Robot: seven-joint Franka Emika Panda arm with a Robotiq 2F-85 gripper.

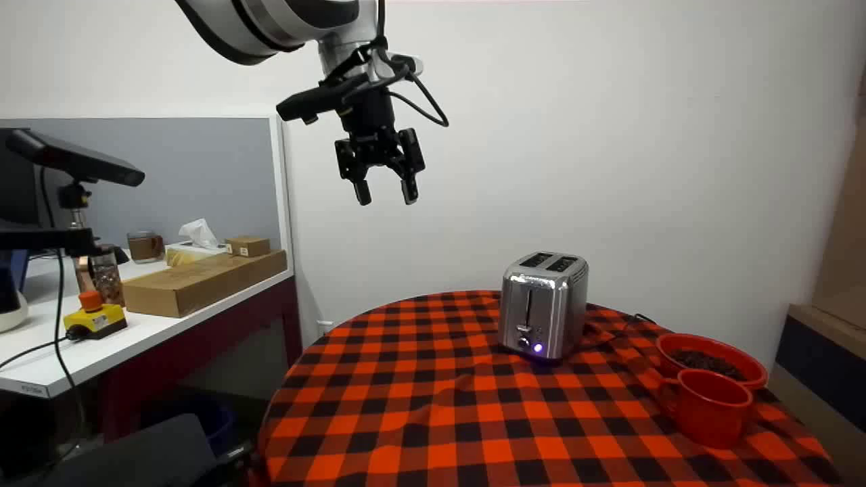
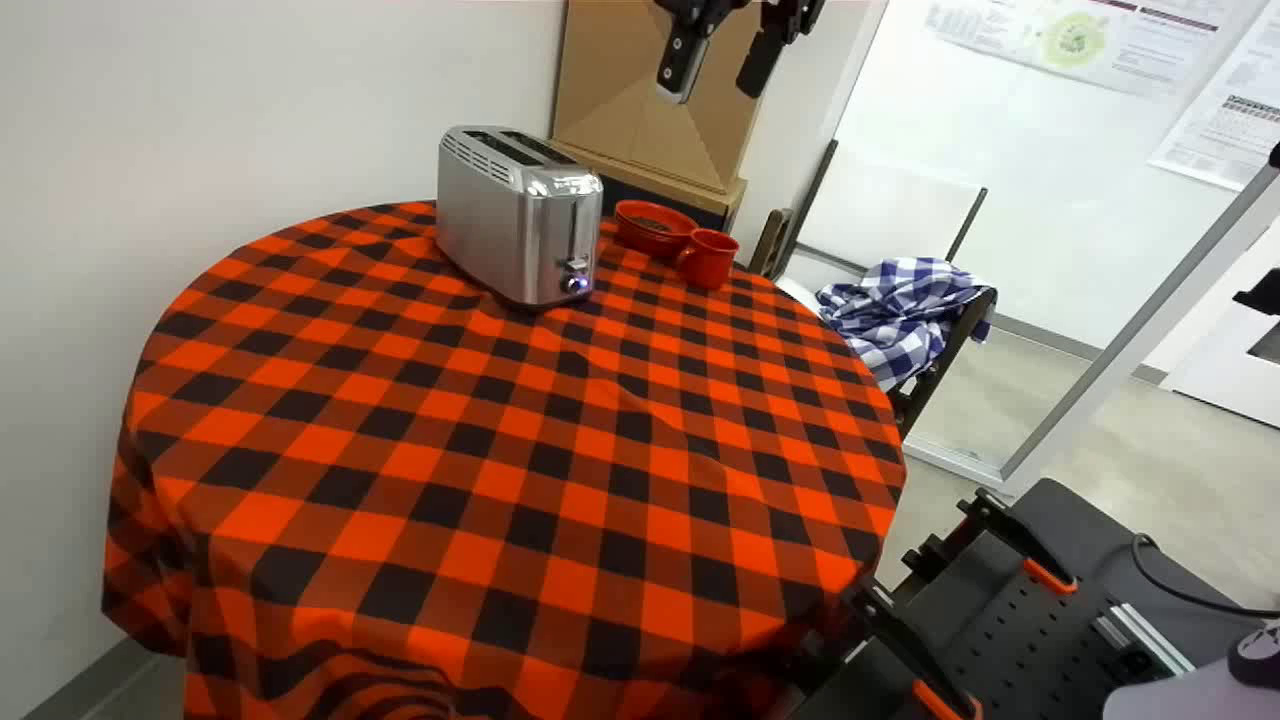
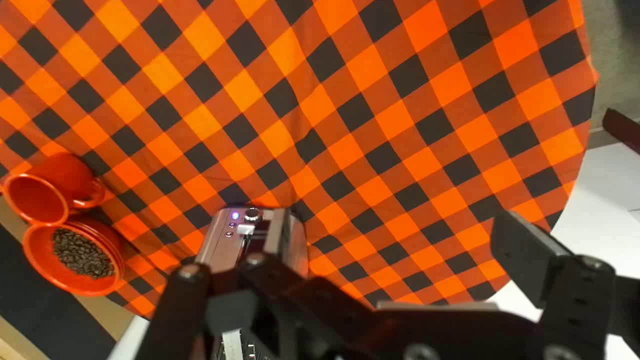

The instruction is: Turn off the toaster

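The silver toaster (image 1: 541,308) stands upright on the round table, and it also shows in an exterior view (image 2: 490,225). A bluish light (image 1: 538,348) glows low on its front, beside a round knob (image 3: 252,214) and below the lever (image 3: 245,229), which is near the bottom of its slot. In the wrist view the toaster (image 3: 217,245) is at the lower left, partly hidden behind a finger. My gripper (image 1: 386,193) is open and empty, high above the table and apart from the toaster. Its fingers also show in an exterior view (image 2: 712,85) and the wrist view (image 3: 395,222).
A red mug (image 1: 714,409) and a red bowl (image 1: 710,355) with dark beans stand near the toaster on the red-black checked cloth (image 1: 419,406). The toaster's cord (image 1: 626,331) runs behind it. A white wall (image 1: 609,135) stands behind. A white desk (image 1: 155,338) with boxes is alongside.
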